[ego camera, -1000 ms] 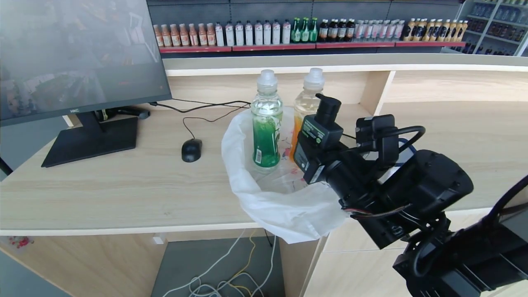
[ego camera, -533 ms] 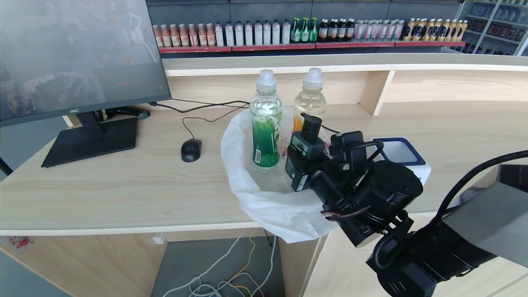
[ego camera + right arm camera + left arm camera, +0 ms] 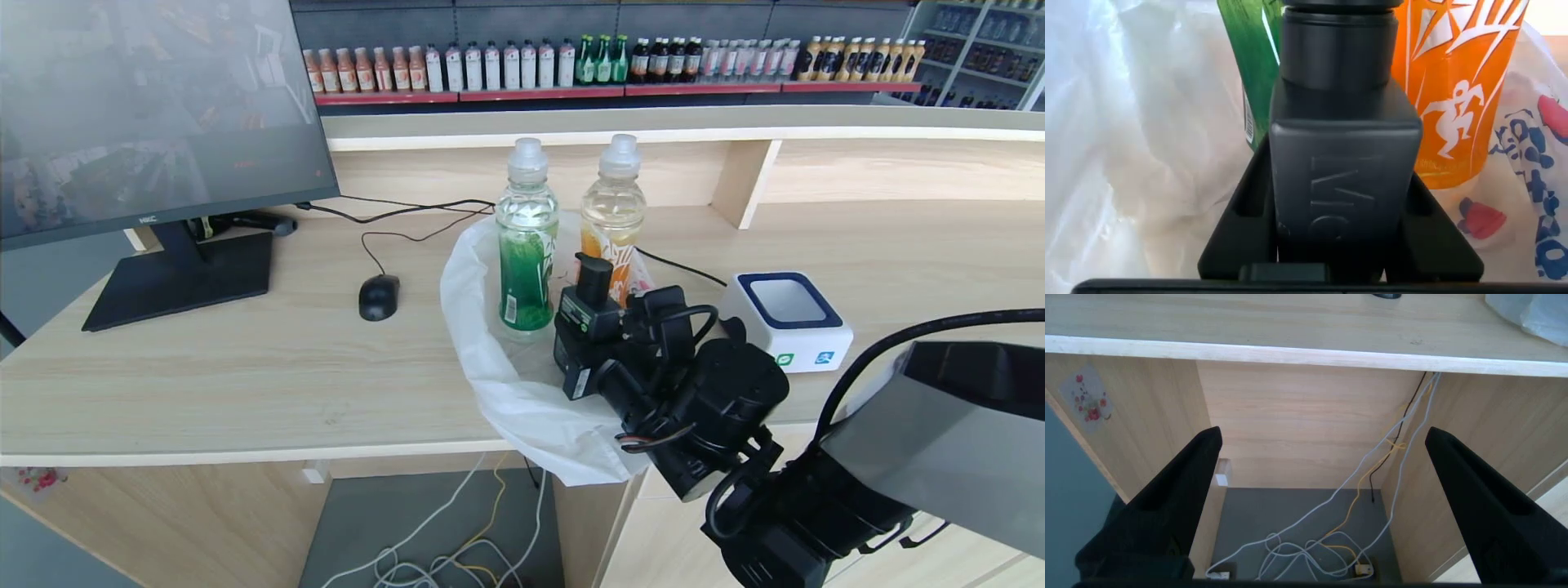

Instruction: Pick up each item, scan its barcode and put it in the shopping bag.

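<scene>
Over the pale wood counter (image 3: 245,367), head view: the right gripper (image 3: 629,343) clamps a boxy black bottle (image 3: 589,310) above the crinkly white shopping bag (image 3: 522,400) at the counter's front edge. The green bottle (image 3: 526,261) and orange bottle (image 3: 614,220) stand upright just behind. Left wrist: the left gripper (image 3: 1323,506) is spread wide below the counter lip, with loose cables (image 3: 1323,539) beneath. Right wrist: square shoulders, round cap, smooth plastic.

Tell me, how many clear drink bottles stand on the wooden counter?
2. The green-labelled clear plastic bottle stands left, the orange-labelled one right, side by side at the white plastic bag. Others may be hidden.
</scene>
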Motion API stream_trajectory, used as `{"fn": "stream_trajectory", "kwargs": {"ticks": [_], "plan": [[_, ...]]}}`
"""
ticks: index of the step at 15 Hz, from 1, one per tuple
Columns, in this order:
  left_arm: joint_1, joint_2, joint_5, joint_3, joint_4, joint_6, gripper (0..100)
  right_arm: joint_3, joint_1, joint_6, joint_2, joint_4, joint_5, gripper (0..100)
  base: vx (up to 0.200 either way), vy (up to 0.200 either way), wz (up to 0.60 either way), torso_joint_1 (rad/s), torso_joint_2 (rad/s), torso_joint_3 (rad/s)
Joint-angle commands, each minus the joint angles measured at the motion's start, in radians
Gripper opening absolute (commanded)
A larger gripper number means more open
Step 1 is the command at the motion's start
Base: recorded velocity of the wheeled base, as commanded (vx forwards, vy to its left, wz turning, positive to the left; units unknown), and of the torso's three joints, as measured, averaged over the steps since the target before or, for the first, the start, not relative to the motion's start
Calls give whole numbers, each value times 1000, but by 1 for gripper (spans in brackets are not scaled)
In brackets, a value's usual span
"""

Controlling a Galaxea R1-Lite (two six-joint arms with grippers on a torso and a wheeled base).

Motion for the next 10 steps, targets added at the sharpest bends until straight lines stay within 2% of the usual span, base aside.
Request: {"fn": "stream_trajectory", "kwargs": {"ticks": [1, 10], "plan": [[0, 0, 0, 0, 0, 0, 100, 2, 1, -2, 19, 4, -1, 0, 0, 0, 0, 0, 0, 0], [0, 0, 0, 0, 0, -2, 100, 2, 4, 1, 16, 4, -1, 0, 0, 0, 0, 0, 0, 0]]}}
